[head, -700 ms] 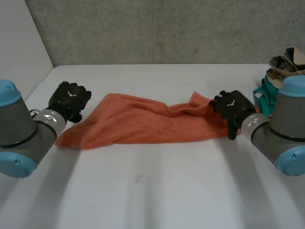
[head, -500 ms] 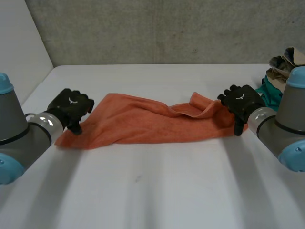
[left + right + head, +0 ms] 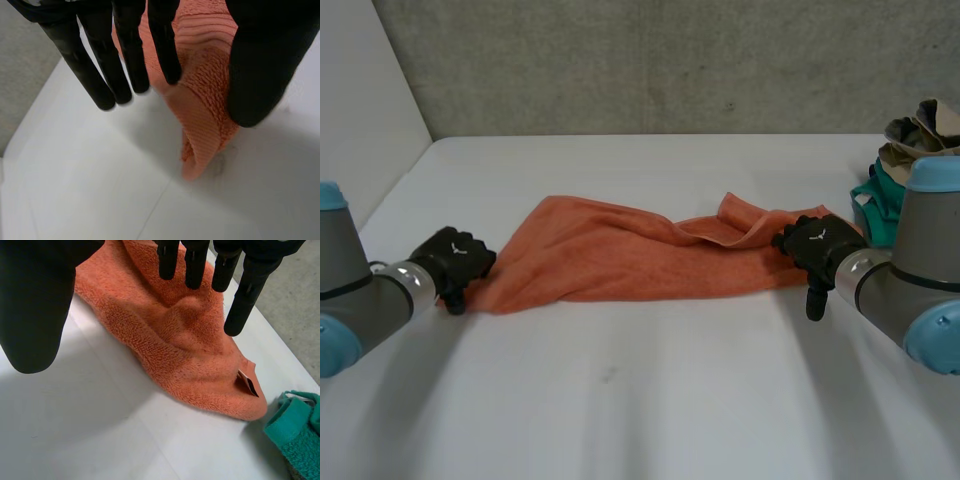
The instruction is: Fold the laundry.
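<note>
At the left corner of the orange towel [image 3: 620,255], my left hand [image 3: 450,262] hangs with its fingers straight and thumb apart. The corner stands between them, not yet pinched. At the towel's right end my right hand [image 3: 815,245] is spread likewise, fingers over the cloth. The towel lies stretched along the worktop [image 3: 640,400], so I judge both ends are ready to be gripped for the fold.

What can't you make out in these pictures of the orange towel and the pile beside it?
Laundry pile: cut off by the head view's edge, partly behind the right arm.
Teal cloth: cut off in the right wrist view.
Tag on the orange towel: too small to read.
Towel's right end: under the right hand, head view.
</note>
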{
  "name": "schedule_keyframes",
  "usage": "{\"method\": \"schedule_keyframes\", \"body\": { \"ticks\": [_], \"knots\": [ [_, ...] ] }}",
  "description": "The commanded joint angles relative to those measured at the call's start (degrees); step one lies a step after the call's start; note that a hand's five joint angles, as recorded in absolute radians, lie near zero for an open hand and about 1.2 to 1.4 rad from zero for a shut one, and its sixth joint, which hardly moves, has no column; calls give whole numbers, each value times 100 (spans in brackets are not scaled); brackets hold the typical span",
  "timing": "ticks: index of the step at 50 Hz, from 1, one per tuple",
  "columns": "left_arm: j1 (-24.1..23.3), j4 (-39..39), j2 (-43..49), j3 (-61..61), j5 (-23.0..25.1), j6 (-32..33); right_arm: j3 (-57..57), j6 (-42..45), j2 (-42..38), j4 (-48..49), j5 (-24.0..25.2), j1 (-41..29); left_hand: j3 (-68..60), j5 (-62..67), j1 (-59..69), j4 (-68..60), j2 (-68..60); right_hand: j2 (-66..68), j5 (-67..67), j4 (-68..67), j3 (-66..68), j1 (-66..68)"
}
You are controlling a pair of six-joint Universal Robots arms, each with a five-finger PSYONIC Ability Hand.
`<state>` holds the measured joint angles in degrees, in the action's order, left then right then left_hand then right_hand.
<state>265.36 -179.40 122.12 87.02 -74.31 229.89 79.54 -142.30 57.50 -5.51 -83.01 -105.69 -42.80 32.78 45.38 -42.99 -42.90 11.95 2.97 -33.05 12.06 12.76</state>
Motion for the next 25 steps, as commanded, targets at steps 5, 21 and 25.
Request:
{"method": "schedule_keyframes", "body": {
  "ticks": [5, 21, 25],
  "knots": [
    [-108, -51, -303, -80, 4, -514, 0, 1, -327, 770, 13, 83, -3720, 3722, 3462, -3701, -3710, 1520, 1418, 591, 1508, 1439],
    [-72, -33, -979, 52, 233, -1463, -298, -26, -846, 1369, 31, 40, -3720, 3722, 3462, -3701, -3710, 2751, 2649, -640, 2739, 2670],
    [-99, -16, -1207, 70, 233, -1771, -325, -61, -846, 1220, 39, 57, -3720, 3722, 3462, -3701, -3710, 2799, 2697, -689, 2788, 2718]
  ]
}}
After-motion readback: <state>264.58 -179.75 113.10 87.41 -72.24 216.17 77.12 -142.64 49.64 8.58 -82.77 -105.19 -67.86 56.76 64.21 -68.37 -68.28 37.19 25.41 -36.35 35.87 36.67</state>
